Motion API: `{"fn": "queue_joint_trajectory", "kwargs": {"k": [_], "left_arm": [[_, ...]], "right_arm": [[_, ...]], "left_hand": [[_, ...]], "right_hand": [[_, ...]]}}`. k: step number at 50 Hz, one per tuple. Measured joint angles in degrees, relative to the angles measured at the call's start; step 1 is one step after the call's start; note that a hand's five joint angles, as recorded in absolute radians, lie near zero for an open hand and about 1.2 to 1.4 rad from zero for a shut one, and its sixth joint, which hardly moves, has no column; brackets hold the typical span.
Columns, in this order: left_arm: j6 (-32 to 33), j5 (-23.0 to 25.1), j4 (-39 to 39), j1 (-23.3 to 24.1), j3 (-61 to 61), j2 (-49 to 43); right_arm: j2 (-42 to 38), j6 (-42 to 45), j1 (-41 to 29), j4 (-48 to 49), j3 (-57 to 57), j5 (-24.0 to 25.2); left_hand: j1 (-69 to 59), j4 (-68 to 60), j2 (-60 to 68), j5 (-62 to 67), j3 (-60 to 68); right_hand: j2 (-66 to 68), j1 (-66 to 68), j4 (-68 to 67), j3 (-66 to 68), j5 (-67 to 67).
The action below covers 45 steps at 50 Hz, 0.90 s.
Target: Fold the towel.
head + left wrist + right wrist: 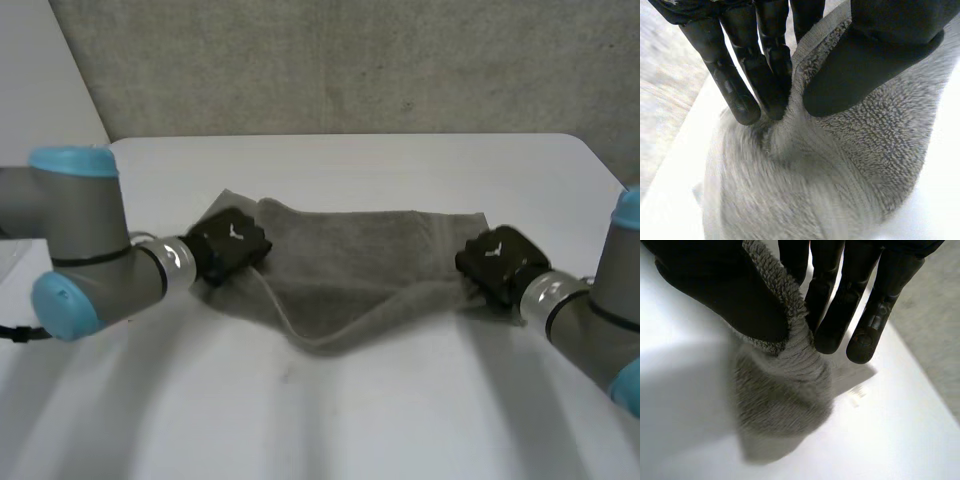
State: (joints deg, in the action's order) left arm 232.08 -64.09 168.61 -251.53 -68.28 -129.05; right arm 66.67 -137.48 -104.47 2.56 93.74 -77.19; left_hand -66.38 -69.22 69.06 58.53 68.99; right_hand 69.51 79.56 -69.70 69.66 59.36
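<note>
- At the middle of the tabletop [350, 420], set somewhat toward its far edge, the grey towel [360, 265] lies spread crosswise, its long side parallel to the tabletop's near edge.
- Towel edges: the far edge lies flat and nearly straight. The near edge runs in a sagging curve between the two hands.
- At the towel's left end, the left hand [230, 245] grasps the cloth. In the left wrist view, a raised ridge of towel is pinched between the straight fingers [767, 75] and the thumb [865, 65], and the rest of the towel spreads out beyond the fingertips.
- At the towel's right end, the right hand [497, 258] grasps the near corner. In the right wrist view, a bunched corner is clamped between thumb and fingers, and the cloth drops from the pinch toward the white tabletop.
- Arms: the left arm [90, 250] reaches in from the tabletop's left edge, the right arm [600, 320] from its right edge.
- Beyond the tabletop's far edge stands a grey wall [350, 60].
</note>
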Motion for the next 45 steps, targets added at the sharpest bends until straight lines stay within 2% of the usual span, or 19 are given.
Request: {"fn": "queue_joint_trajectory", "kwargs": {"k": [9,12,17,23,28,34,36,38,40,45], "left_arm": [[-4.6,-0.5,0.2,0.1,-2.2,15.8],[-8.9,-1.5,0.3,0.1,-1.7,21.4],[-20.0,-5.8,0.3,-1.1,1.4,31.5],[-30.5,-10.3,-1.0,-3.2,4.2,36.6],[-34.8,-11.4,-5.2,-3.9,3.5,35.2],[-35.4,-10.5,-11.4,-3.3,1.0,26.4],[-35.3,-10.4,-11.9,-3.2,0.8,25.0],[-34.9,-9.6,-12.9,-3.0,1.8,17.6],[-34.8,-9.6,-12.7,-3.0,3.0,15.5],[-34.9,-9.9,-9.4,-3.0,13.3,8.6]], "right_arm": [[9.7,-4.5,-0.1,-10.1,-11.3,0.1],[12.6,-6.7,0.0,-14.8,-17.4,0.4],[16.3,-10.0,0.1,-25.6,-33.2,0.7],[14.6,-10.4,0.7,-38.5,-48.3,1.1],[8.1,-9.1,1.0,-47.6,-53.5,1.9],[0.1,-5.3,0.1,-51.0,-50.3,3.0],[-0.9,-4.8,0.0,-50.9,-49.9,3.1],[-7.5,-3.5,-0.9,-47.9,-50.1,3.0],[-9.4,-3.5,-1.1,-46.5,-50.9,2.9],[-15.0,-6.4,-1.6,-37.7,-57.3,1.7]], "left_hand": [[0.0,-0.5,0.4,0.5,0.4],[0.0,-0.5,0.4,0.5,0.4],[0.0,-0.5,0.4,0.5,0.5],[0.0,-0.5,0.4,0.6,0.5],[0.0,-0.5,0.4,0.7,0.6],[0.0,-0.5,0.4,0.8,0.6],[0.0,-0.5,0.4,0.8,0.6],[0.0,-0.5,0.4,0.8,0.6],[0.0,-0.5,0.4,0.8,0.6],[0.0,-0.5,0.4,0.8,0.6]], "right_hand": [[0.0,0.0,0.0,0.0,0.0],[0.0,0.1,0.0,0.0,0.0],[0.0,0.1,0.0,0.0,0.0],[0.0,0.1,0.0,0.0,0.0],[0.0,0.1,0.0,0.0,0.0],[0.0,0.1,0.0,0.0,0.0],[0.0,0.1,0.0,0.0,0.0],[0.0,0.1,0.0,0.0,0.0],[0.0,0.1,0.0,0.0,0.0],[0.0,0.1,0.0,0.0,0.0]]}}
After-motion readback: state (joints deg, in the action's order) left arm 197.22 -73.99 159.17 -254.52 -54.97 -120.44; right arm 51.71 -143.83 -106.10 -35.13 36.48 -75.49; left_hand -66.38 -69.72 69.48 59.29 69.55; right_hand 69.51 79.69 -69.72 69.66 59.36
